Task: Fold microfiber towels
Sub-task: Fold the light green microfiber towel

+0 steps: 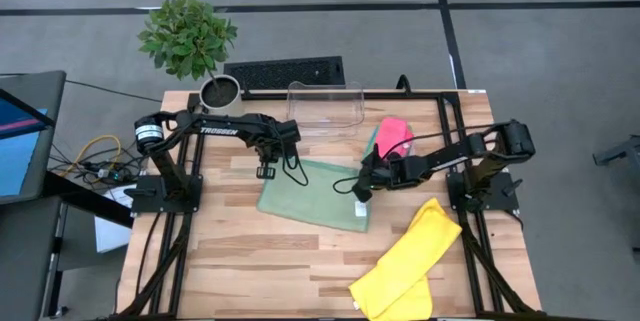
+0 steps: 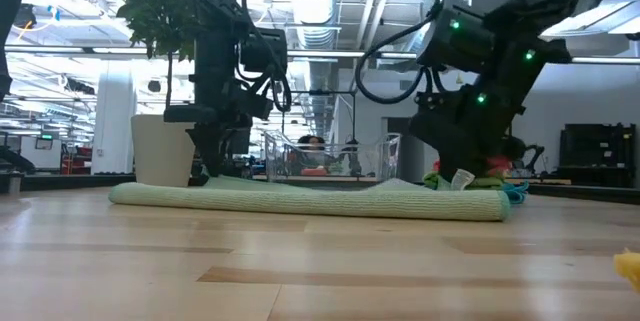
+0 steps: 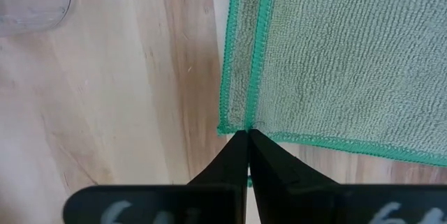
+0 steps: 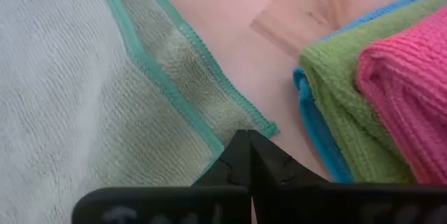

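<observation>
On wood, sage towel (image 1: 312, 193) lies lengthwise between both pressed-together hands.

- We see the pale sage green towel (image 2: 310, 200) lying flat and long across the wooden table (image 2: 320, 271).
- The left arm (image 2: 225, 51) comes down at the towel's left part, in front of a white plant pot (image 2: 160, 149).
- The right arm (image 2: 480, 71) comes down at the towel's right end.
- Behind the towel stands a clear plastic bin (image 2: 330, 156).
- Pink and green cloths (image 2: 490, 173) show low behind the right arm.
- A yellow cloth's edge (image 2: 630, 264) shows at far right.
</observation>
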Robot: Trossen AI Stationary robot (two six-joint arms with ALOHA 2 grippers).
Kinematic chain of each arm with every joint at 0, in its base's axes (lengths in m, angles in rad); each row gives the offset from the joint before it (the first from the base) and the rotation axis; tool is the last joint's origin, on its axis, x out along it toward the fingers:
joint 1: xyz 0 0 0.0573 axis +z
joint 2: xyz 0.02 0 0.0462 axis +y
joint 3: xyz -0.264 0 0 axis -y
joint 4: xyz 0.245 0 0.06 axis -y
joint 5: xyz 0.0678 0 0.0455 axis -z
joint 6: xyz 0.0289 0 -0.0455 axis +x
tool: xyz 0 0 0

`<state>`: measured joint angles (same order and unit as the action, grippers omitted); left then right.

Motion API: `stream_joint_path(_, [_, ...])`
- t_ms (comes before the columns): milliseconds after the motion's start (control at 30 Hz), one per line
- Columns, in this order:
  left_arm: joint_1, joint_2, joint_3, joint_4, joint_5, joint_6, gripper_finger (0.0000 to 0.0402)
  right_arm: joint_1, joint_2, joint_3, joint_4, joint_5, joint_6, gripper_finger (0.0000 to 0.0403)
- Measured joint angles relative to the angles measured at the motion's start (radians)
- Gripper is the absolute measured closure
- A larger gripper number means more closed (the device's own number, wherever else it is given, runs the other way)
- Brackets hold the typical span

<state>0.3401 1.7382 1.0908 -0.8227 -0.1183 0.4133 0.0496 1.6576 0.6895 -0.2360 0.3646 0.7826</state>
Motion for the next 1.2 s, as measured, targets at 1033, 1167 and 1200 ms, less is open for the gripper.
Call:
stream_joint_path(1033, [0.066, 0.000, 0.000, 0.057, -0.140, 0.013, 0.0401, 0.049, -0.006, -0.002, -0.044, -0.022, 0.021, 0.0383])
stream_joint_path(1167, [0.075, 0.000, 0.000, 0.058, -0.071, -0.006, 0.0401, 0.060, -0.035, -0.008, -0.055, -0.019, 0.010, 0.0378])
stream_joint_path(1200, [0.075, 0.000, 0.000, 0.062, -0.059, -0.007, 0.0401, 0.063, -0.049, -0.008, -0.064, -0.021, -0.005, 0.0377])
